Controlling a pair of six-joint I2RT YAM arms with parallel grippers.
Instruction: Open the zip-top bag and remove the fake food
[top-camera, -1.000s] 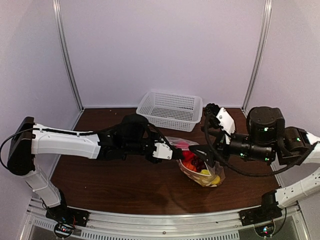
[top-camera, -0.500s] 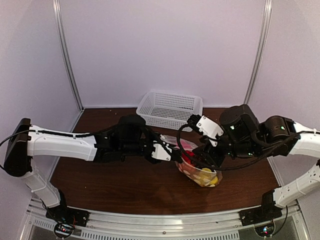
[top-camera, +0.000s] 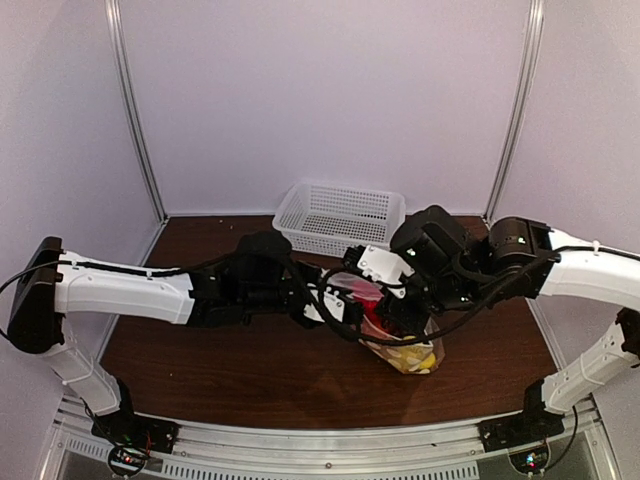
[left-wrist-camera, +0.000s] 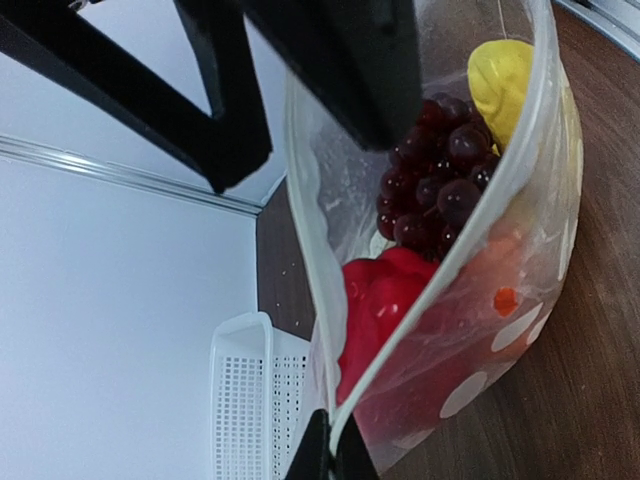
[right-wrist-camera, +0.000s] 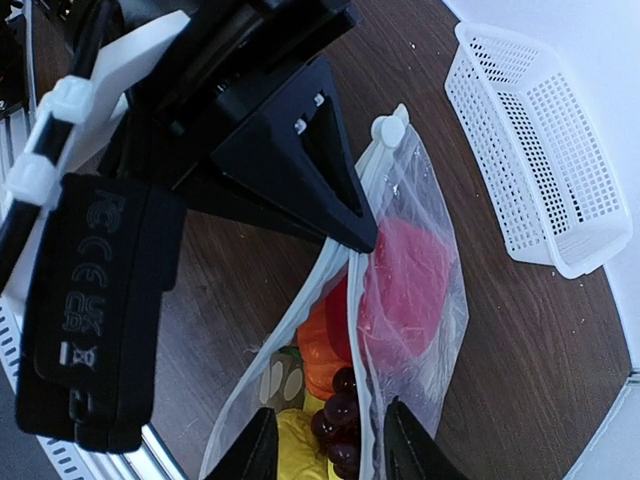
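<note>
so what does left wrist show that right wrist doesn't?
Only left wrist: nothing that stands out. Only right wrist: the white zip slider. Both: large white dots printed on the zip-top bag, the left gripper pinching the bag's rim, the grape bunch, red piece, yellow piece and white basket.

You're seeing a clear zip-top bag (left-wrist-camera: 520, 330) wearing white dots — dark purple grapes (left-wrist-camera: 435, 180), a red piece (left-wrist-camera: 385, 295), a yellow piece (left-wrist-camera: 500, 75) showing through — white lattice basket (top-camera: 340, 218), brown worktop (top-camera: 220, 360).
</note>
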